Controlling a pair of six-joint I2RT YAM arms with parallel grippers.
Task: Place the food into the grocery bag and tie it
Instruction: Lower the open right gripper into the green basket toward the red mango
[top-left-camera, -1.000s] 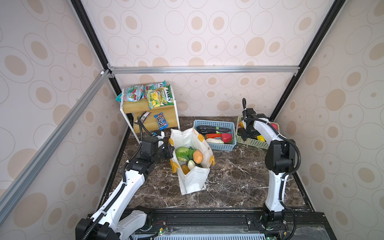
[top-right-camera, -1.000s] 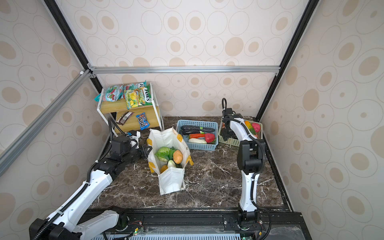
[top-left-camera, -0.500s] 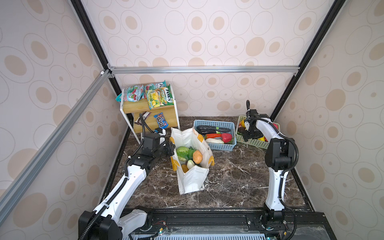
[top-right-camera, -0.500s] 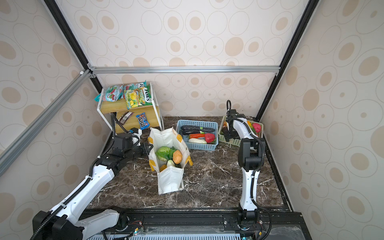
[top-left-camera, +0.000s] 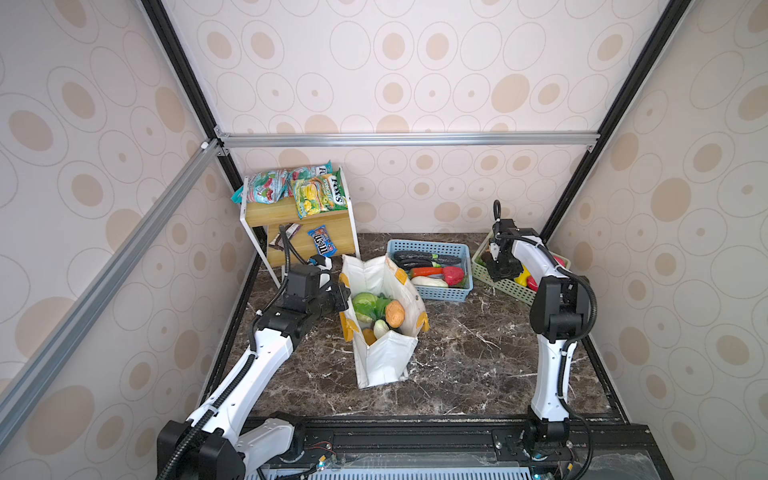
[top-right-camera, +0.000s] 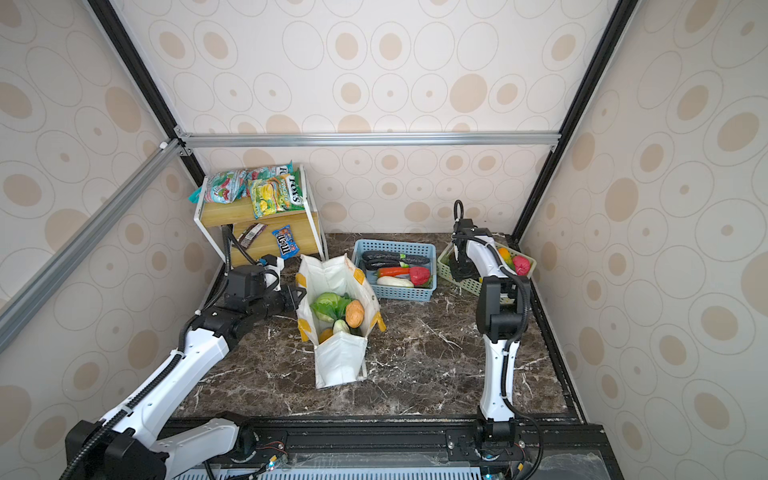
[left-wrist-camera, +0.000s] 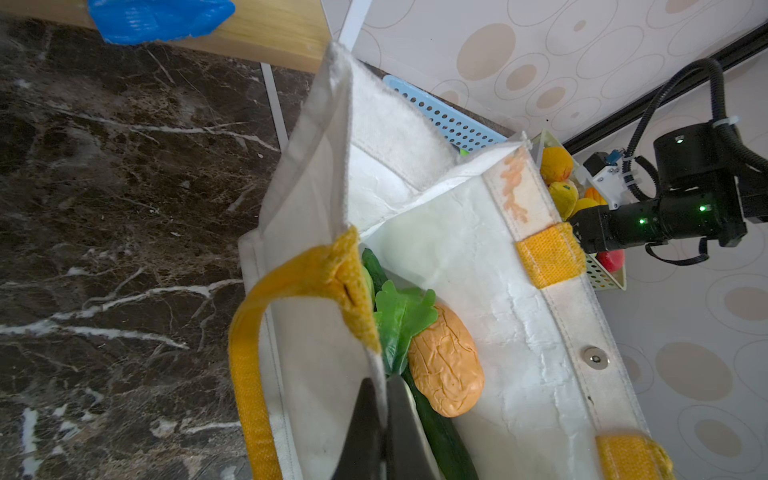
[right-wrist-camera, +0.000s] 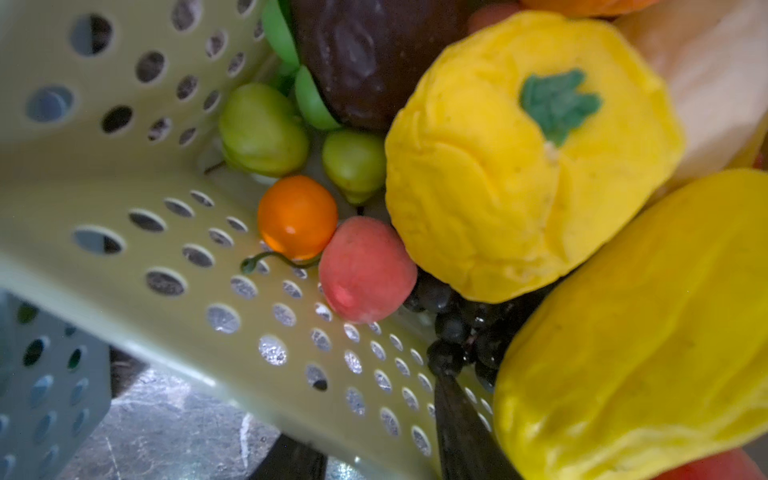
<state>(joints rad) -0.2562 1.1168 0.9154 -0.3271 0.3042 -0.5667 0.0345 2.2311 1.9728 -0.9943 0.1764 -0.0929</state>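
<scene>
Your left hand (left-wrist-camera: 380, 380) pinches the grocery bag (top-left-camera: 384, 361) rim so its mouth stands open on the bench (top-left-camera: 457, 353). Your right hand (top-left-camera: 501, 272) is at the green basket's rim, one finger inside and one outside; can't tell its grip.

M&M's on blue packet (top-left-camera: 322, 246); Fox's on green bag (top-left-camera: 335, 190).
</scene>
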